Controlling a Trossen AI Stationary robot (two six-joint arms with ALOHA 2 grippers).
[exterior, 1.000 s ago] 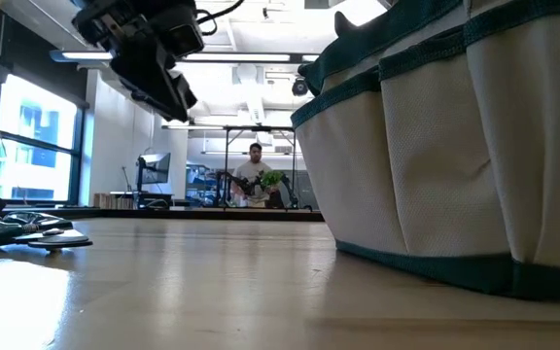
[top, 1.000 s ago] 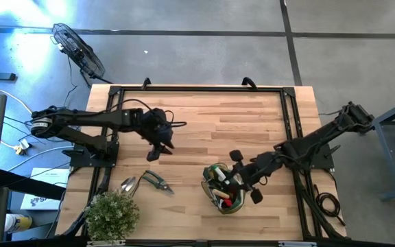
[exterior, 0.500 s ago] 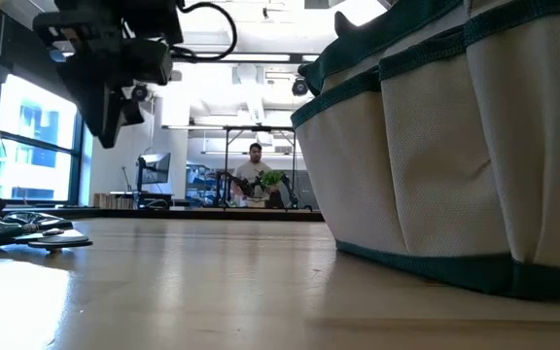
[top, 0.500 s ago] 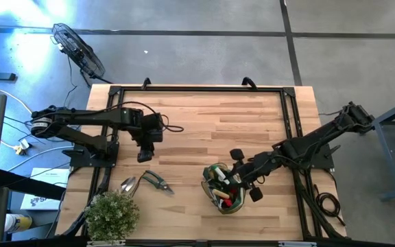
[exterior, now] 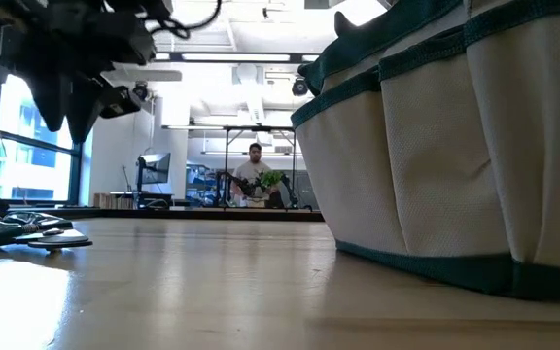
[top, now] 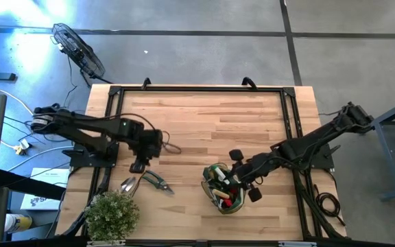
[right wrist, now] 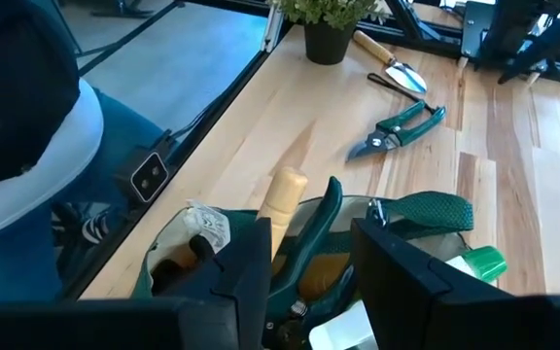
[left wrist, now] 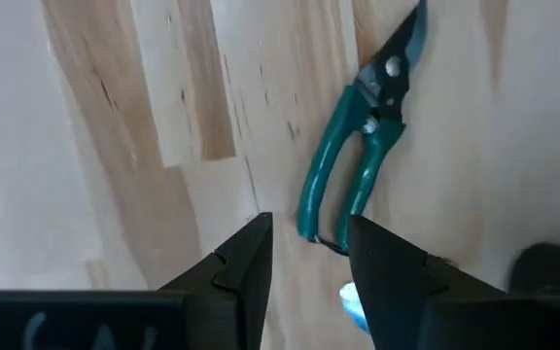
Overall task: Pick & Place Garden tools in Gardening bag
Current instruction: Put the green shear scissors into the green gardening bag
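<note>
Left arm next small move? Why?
Probably lower the left gripper onto the pruners: its fingers stand apart, empty, above the green handles, and the pruners lie flat on the table, outside the gardening bag.

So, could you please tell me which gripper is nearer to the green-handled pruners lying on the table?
Left. The left gripper hovers just beside the green-handled pruners, fingers apart and empty. The right gripper sits across the table at the gardening bag.
</note>
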